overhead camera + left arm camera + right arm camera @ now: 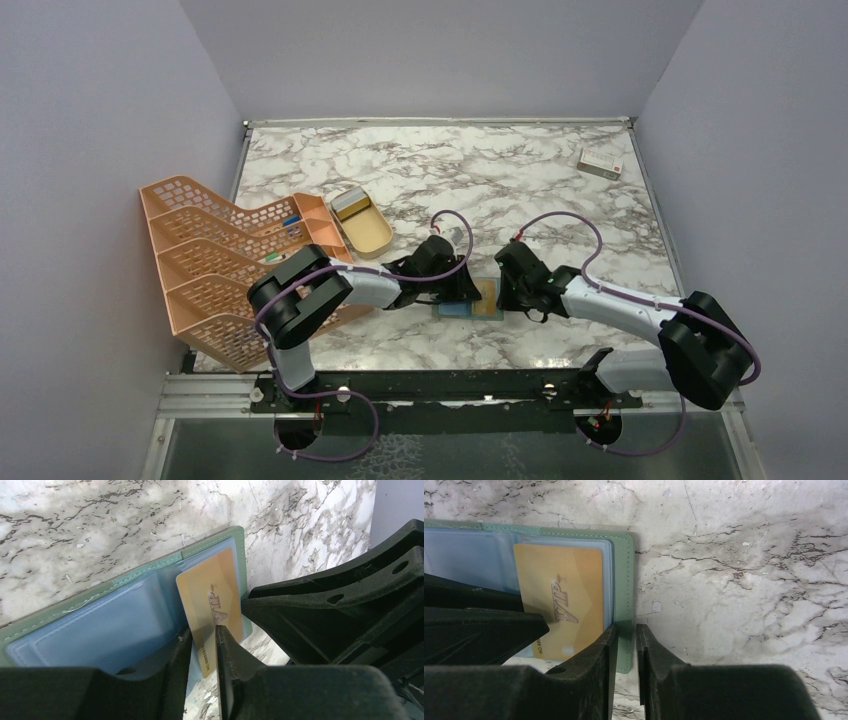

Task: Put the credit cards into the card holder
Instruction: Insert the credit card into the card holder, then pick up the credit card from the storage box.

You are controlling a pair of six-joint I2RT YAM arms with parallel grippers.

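The card holder (452, 310) lies open on the marble table between both grippers, pale blue inside with a grey-green border. A tan-orange credit card (487, 297) marked VIP lies over its right half. In the left wrist view my left gripper (202, 630) is part open at the near end of the card (210, 600), above the holder (100, 630). In the right wrist view my right gripper (626, 630) has its jaws close together about the holder's right edge (623, 580), beside the card (564, 595). No other card shows.
An orange mesh rack (220, 260) stands at the left. A gold oval tin (362, 222) sits beside it. A white box with a red mark (600, 163) lies at the far right. The right gripper's black body (325, 610) is close to the left fingers.
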